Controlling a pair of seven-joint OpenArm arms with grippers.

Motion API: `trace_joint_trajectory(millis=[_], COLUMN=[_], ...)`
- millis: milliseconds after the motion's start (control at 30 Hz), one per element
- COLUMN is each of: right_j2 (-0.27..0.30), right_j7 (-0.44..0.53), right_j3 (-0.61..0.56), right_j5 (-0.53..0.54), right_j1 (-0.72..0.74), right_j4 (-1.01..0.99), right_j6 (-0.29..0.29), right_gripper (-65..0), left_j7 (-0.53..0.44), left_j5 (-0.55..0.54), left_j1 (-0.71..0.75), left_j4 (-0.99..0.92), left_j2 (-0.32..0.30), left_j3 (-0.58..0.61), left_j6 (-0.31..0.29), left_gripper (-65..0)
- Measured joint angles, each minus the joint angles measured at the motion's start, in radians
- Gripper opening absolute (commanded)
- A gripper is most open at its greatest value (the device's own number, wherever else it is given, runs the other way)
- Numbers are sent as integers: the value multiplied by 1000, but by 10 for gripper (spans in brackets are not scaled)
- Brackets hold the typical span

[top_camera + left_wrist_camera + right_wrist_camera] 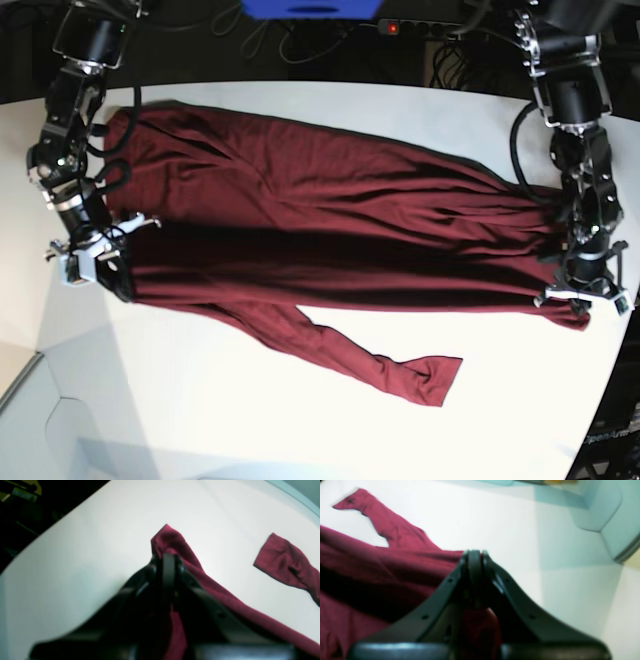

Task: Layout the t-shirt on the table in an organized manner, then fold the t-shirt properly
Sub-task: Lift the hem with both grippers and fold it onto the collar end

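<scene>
Tension matters: we find the left gripper [168, 557] and right gripper [474, 555] each clamped on the t-shirt [320, 220], stretched across the table [250, 430]; we advise lowering both evenly.

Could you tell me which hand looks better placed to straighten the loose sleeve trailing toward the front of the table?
Probably left: the sleeve ends nearer the left hand; both hands grip the t-shirt.
</scene>
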Motion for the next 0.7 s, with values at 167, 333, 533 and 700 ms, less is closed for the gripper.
trace_joint_trajectory(millis=[167,333,533,700], right_j2=[28,18,-7,-8], right_j7=[3,9,3,8], right_j3=[32,26,25,26], right_j5=[43,52,48,51], right_j1=[-85,-156,-225,-246], right_j4=[44,89,88,70], right_j6=[-2,-2,-1,13], right_gripper=[-650,-650,-650,-650], left_j7=[7,3,4,0], left_j5=[3,2,0,2], left_j1=[85,153,246,267], left_j4=[94,166,192,190], left_j2=[2,2,3,0], left_j3=[-21,-20,-20,-20], left_j6=[-6,-8,-3,-3], left_gripper=[-650,-650,-650,-650])
